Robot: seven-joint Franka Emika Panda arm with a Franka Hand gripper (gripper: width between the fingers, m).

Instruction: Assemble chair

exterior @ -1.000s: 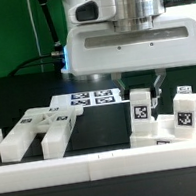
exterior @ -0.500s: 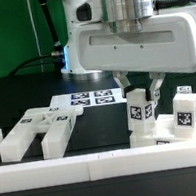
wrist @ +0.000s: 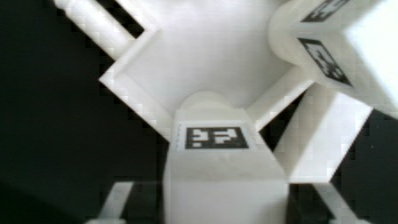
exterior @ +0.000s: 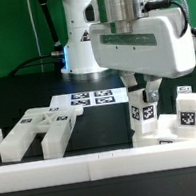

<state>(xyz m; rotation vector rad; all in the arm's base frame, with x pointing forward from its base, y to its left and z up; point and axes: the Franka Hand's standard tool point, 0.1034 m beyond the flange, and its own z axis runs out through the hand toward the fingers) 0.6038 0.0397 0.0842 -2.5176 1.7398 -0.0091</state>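
Where the fingers (exterior: pixel 153 86) clench one upright tagged block (exterior: pixel 141 110), just behind the rail (exterior: pixel 56 171) at the exterior view's right: hazard, a skewed grip could knock the neighbour block (exterior: pixel 186 112) over.

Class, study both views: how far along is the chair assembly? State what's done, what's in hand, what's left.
Done: no finished chair shape shows; a group of pieces lies apart at the exterior view's left. In hand: the pincer is closed on an upright tagged piece, beside another tagged piece at the exterior view's right. Left: apparently most of the joining, these pieces included.
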